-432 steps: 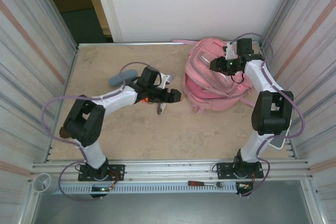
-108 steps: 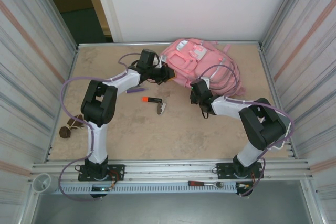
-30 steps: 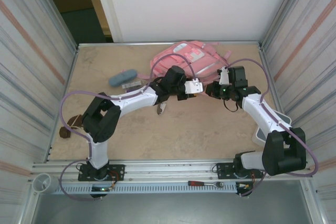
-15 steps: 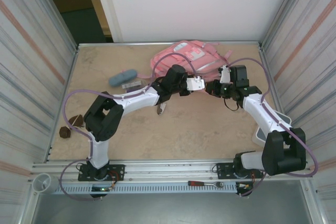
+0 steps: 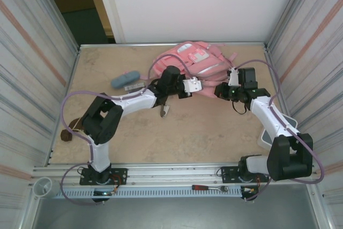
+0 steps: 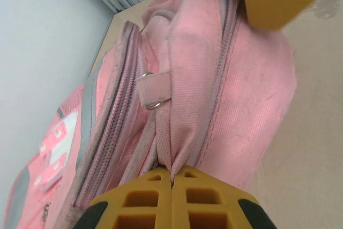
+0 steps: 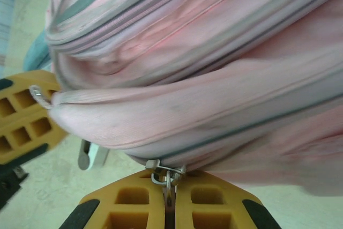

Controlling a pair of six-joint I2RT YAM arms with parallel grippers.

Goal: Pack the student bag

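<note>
Well to the left of the large pink fabric backpack, a grey-blue oblong pencil case lies unpacked. A small pale object lies near the backpack's front left corner, also unpacked. The left gripper is fully closed, pinching a fold of backpack fabric beside a zip. The backpack itself lies at the far middle of the table. At the backpack's near right edge, the right gripper is closed on a metal zipper pull. The visible zips appear closed. Assessment: opening is in hand; all loading remains.
</note>
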